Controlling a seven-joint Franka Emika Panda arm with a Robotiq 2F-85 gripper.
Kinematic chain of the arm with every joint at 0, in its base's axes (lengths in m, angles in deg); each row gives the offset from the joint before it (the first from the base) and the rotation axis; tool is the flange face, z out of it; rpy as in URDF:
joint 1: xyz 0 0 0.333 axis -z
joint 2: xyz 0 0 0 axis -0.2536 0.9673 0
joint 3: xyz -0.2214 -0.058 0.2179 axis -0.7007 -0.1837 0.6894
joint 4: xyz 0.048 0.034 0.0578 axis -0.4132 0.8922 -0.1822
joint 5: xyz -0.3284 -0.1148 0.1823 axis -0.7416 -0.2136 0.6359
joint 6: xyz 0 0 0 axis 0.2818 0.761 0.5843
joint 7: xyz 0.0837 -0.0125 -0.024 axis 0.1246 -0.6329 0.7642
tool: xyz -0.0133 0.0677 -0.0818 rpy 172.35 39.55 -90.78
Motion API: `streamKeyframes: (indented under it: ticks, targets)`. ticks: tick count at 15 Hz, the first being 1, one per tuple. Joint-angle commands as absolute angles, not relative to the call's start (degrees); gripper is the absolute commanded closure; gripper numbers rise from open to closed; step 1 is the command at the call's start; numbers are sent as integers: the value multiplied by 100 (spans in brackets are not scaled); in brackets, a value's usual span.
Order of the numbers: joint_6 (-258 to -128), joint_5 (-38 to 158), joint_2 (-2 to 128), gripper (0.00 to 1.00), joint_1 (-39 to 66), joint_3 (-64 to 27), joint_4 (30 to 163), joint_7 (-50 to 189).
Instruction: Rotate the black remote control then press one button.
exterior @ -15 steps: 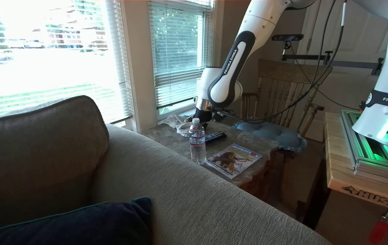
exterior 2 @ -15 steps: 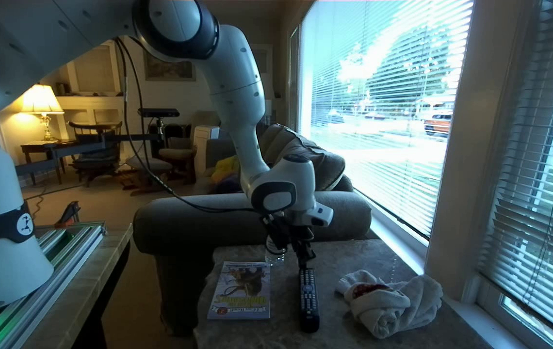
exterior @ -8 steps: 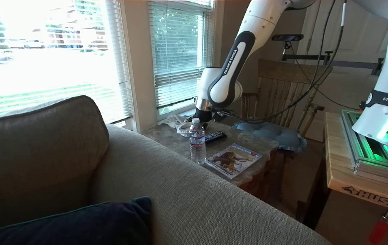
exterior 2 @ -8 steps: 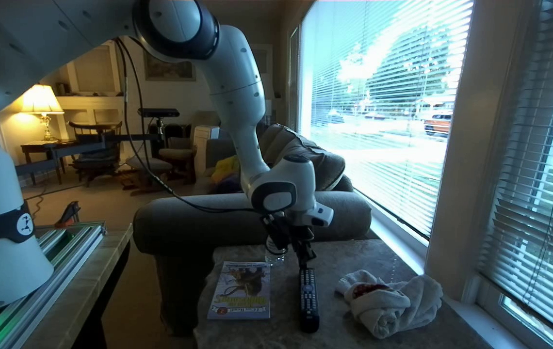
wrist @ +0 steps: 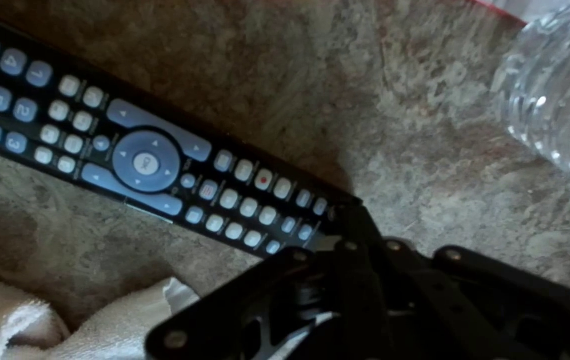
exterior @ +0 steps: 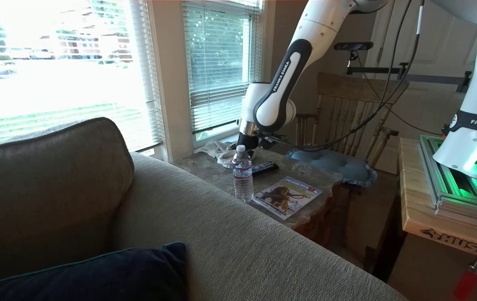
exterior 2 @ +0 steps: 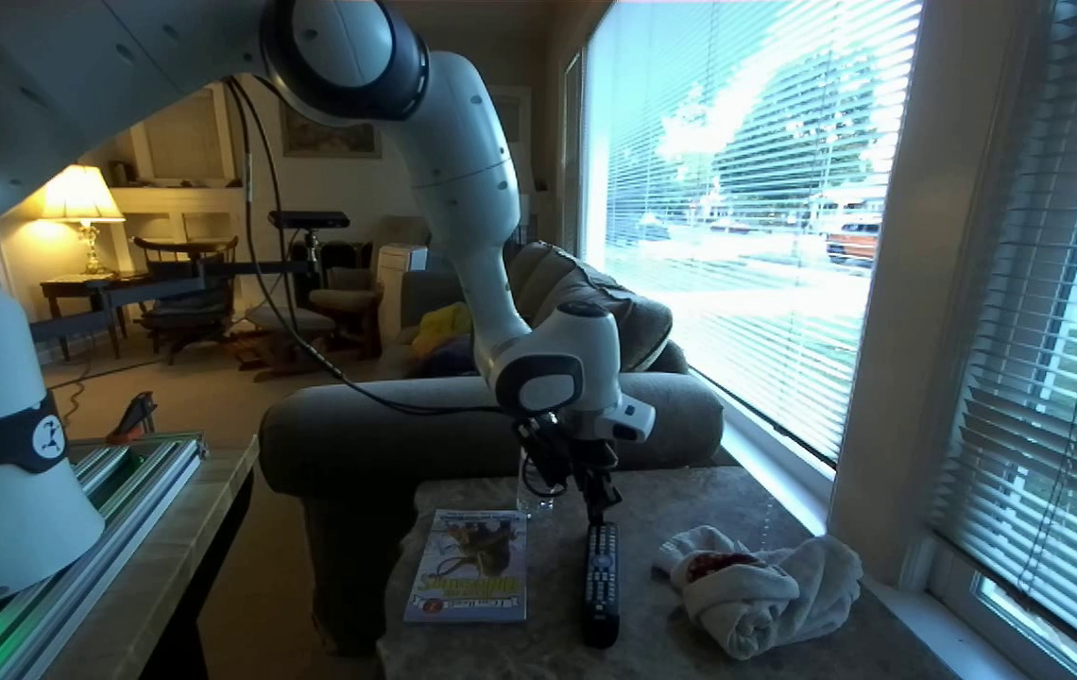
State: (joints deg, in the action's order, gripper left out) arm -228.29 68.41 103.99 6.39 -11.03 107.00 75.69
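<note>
The black remote control [exterior 2: 602, 586] lies flat, buttons up, on the stone-patterned table [exterior 2: 652, 652]. It also shows in an exterior view [exterior: 265, 168], partly behind the bottle, and crosses the wrist view [wrist: 155, 150] diagonally. My gripper [exterior 2: 598, 515] points down at the remote's far end. In the wrist view my gripper [wrist: 350, 202] has its fingers together, and their tips cover that end of the remote. Nothing shows between the fingers. The tips appear to touch the remote; the exact contact is hidden. In an exterior view my gripper [exterior: 250, 152] is partly behind the bottle.
A clear plastic bottle [exterior: 243, 179] stands close to my gripper, also in the wrist view [wrist: 560, 95]. A flat magazine [exterior 2: 468, 567] lies beside the remote. A crumpled white towel [exterior 2: 765, 595] lies on the other side. A sofa arm [exterior: 238, 234] borders the table.
My gripper has shifted slightly toward the towel side in an exterior view. The remote's far end has moved with it, and its near end has swung slightly the opposite way.
</note>
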Motion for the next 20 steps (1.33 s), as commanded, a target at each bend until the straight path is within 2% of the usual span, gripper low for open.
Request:
streamKeyframes:
  ticks: [1, 20]
  targets:
    - [-22667, 6628, 10706, 100, 650, -1139, 10352, 7494]
    - [-22450, 6672, 10893, 100, 721, -1101, 10092, 7495]
